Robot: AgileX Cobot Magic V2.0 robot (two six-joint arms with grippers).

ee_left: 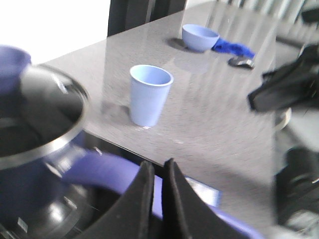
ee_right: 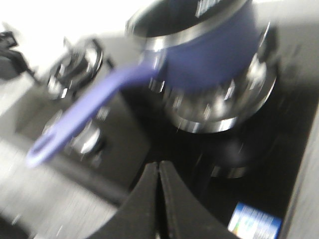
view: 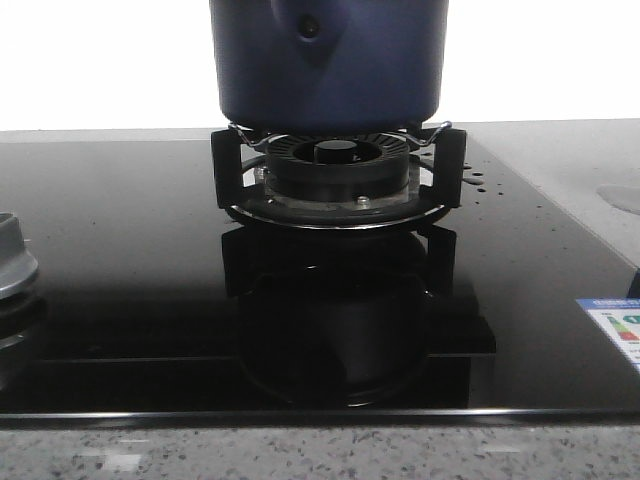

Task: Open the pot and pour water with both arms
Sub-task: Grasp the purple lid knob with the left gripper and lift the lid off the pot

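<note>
Front view sharp — background blown out white, glossy hob (view: 120, 300) mirroring the burner (view: 335, 175). Both wrist views motion-blurred, the right worst; upper-left corners overexposed.

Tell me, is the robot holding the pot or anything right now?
No. Both the left gripper and right gripper are shut on nothing, away from the pot.

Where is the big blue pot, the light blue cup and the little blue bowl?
Large dark navy-blue pot (view: 330, 70), front view, on its side wall.
Light blue cup (ee_left: 149, 99), left wrist view, outer wall.
Small blue bowl (ee_left: 199, 40), left wrist view, its side.
</note>
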